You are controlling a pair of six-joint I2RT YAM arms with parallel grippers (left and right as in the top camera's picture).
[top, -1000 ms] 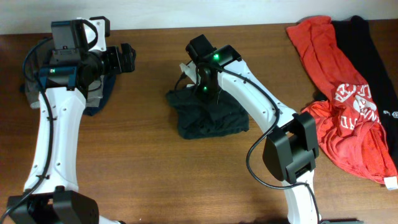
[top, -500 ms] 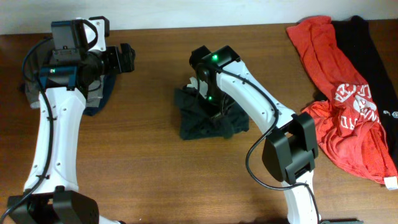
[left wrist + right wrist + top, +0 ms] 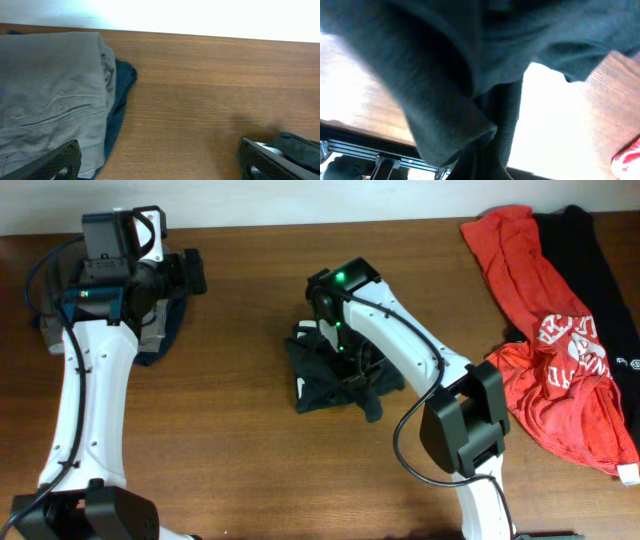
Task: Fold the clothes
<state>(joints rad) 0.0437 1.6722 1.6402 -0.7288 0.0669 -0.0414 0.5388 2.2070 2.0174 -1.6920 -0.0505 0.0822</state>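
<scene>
A dark garment (image 3: 318,375) is bunched at the middle of the worktop (image 3: 230,440), and a fold of it is gripped by the clenched right hand (image 3: 352,370). The left hand (image 3: 160,162) is held spread wide at the edge of a grey garment (image 3: 50,100) laid on a navy garment (image 3: 120,100). At the right edge, red clothes (image 3: 540,330) and black clothes (image 3: 600,270) are heaped.
</scene>
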